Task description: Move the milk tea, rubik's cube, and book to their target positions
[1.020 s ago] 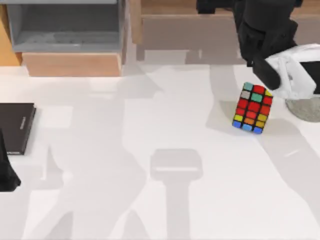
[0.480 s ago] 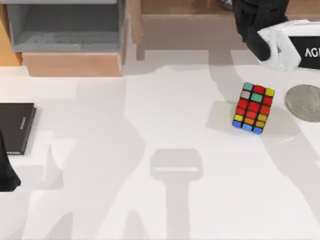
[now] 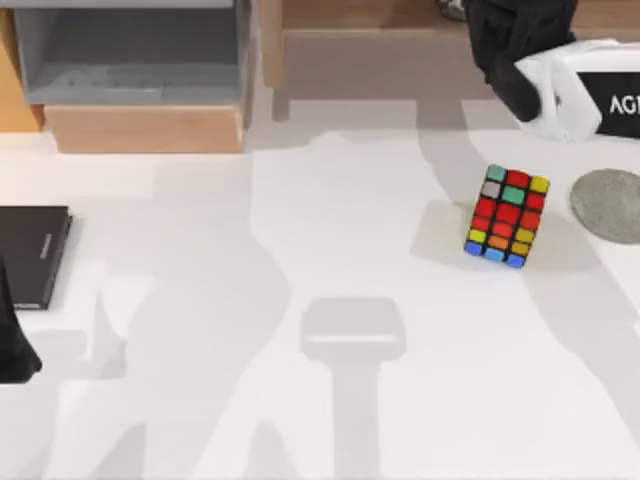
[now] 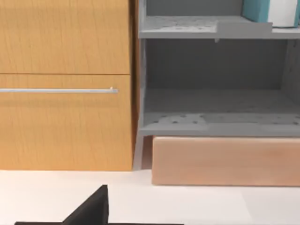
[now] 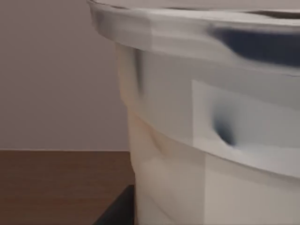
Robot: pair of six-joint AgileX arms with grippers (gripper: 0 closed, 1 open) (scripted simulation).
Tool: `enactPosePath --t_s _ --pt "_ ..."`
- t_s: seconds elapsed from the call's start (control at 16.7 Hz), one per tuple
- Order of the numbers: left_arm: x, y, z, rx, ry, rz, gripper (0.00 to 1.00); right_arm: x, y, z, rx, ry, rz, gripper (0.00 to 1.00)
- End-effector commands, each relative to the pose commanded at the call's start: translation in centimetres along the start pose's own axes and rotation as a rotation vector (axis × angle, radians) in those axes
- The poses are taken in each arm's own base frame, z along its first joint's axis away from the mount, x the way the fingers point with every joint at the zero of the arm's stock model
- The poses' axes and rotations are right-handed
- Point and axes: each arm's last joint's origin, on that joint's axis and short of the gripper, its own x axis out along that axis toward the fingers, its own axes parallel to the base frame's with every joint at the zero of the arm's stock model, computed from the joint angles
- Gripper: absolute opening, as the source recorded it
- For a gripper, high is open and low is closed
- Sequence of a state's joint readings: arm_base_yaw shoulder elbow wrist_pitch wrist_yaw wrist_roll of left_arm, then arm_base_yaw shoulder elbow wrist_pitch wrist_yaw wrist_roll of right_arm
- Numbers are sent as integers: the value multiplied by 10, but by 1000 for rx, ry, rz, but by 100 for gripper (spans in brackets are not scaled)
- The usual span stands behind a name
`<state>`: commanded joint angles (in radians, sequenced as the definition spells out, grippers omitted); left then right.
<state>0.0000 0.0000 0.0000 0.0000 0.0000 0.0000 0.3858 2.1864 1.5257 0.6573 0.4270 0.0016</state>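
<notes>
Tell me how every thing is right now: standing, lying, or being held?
Cube: resting on the table, nothing touching it.
Cup: upright, right up against the right end effector.
Book: on the upper grey shelf.
Grey disc: lying flat, uncovered.
Black slab: lying flat at the table's left.
Wooden drawer: closed.
Left end effector: parked at the table's left edge.

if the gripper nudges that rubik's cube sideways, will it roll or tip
The rubik's cube probably slides or tips rather than rolls: its faces are flat. It looks rigid. It sits skewed to the table edges, so a push may turn it.
</notes>
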Motion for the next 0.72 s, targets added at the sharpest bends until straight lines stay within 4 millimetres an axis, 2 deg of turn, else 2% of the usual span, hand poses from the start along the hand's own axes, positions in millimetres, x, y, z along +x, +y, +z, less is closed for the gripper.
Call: enactPosePath --t_s 0.48,0.72 --pt "0 0 0 0 0 0 100 0 0 0 0 0 0 2" --pt "0 0 0 0 0 0 100 0 0 0 0 0 0 0"
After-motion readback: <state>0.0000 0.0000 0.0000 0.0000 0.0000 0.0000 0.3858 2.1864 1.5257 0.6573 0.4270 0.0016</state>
